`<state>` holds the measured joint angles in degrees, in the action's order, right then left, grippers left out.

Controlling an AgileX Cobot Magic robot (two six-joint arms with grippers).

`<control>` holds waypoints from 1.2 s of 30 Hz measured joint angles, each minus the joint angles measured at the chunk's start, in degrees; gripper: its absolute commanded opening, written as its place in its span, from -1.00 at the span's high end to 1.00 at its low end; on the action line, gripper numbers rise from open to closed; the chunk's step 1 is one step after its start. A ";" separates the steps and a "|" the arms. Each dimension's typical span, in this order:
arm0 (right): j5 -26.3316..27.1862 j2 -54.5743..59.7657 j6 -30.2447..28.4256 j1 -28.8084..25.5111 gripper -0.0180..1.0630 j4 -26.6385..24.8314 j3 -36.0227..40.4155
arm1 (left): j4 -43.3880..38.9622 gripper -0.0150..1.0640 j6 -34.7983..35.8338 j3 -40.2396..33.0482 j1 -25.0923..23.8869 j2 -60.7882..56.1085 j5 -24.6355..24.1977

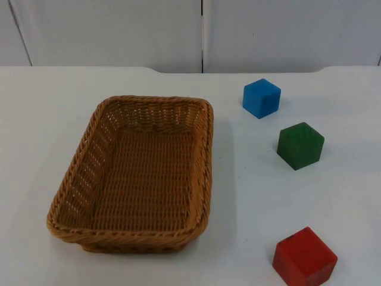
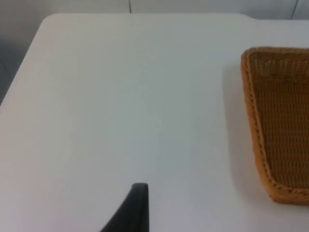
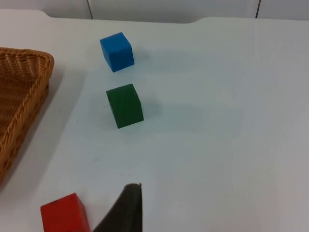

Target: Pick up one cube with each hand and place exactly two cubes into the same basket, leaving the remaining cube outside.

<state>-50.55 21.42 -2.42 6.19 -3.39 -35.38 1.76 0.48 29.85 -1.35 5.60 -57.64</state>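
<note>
Top view: a brown wicker basket (image 1: 205,149) sat on the white table (image 1: 41,119), left of centre, with nothing inside it. Three cubes lay to its right, all outside it and apart from one another: the blue cube (image 1: 261,98) farthest back, the green cube (image 1: 300,145) nearer, and the red cube (image 1: 304,258) at the front edge.

Left wrist view: a fingertip of the left gripper (image 2: 129,209) hung over bare table, well apart from the basket's rim (image 2: 251,111). Whether this pincer was wide or narrow could not be told.

Right wrist view: a fingertip of the right gripper (image 3: 123,208) hung high above the table, well clear of the red cube (image 3: 64,212), with the green cube (image 3: 124,105) and blue cube (image 3: 116,51) beyond. Its opening could not be told either.
</note>
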 measured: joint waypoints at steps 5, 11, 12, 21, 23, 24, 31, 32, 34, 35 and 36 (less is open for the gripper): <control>2.50 2.87 0.00 0.00 -0.98 0.00 0.00 | 2.18 -0.87 0.39 0.00 0.00 1.07 2.21; 3.56 6.87 -0.10 0.00 -0.98 0.00 -1.10 | 4.39 -0.87 0.50 0.81 0.00 6.52 4.46; 3.67 7.65 -0.10 0.00 -0.98 0.00 -1.60 | 4.50 -0.87 0.50 1.27 0.00 7.53 4.57; 4.65 13.43 -0.10 0.00 -0.98 0.00 -5.62 | 7.02 -0.87 -0.48 5.98 0.00 14.45 6.64; 5.03 15.38 -0.10 0.00 -0.98 0.00 -6.70 | 8.75 -0.87 -2.17 7.34 0.00 16.52 6.91; 5.03 15.38 -0.10 0.00 -0.98 0.00 -6.70 | 8.75 -0.87 -2.17 7.34 0.00 16.52 6.91; 5.35 22.22 -0.21 0.00 -0.98 0.00 -9.46 | 12.79 -0.87 -5.64 8.43 0.00 20.33 7.47; 5.35 23.07 -0.21 0.00 -0.98 0.00 -9.68 | 13.44 -0.87 -6.22 8.43 0.00 20.79 7.60; 5.47 24.09 -0.21 0.00 -0.98 0.00 -9.97 | 14.17 -0.87 -6.93 8.43 0.00 21.16 7.72; 5.47 25.16 -0.21 0.00 -0.98 0.00 -10.19 | 14.57 -0.87 -7.21 8.43 0.00 21.72 8.14; 5.62 26.00 -0.21 0.00 -0.98 0.00 -10.32 | 15.13 -0.87 -7.81 8.43 0.00 22.10 8.56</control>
<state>-44.93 47.41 -2.63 6.19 -3.39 -45.70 16.89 -7.33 38.28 -1.35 27.70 -49.08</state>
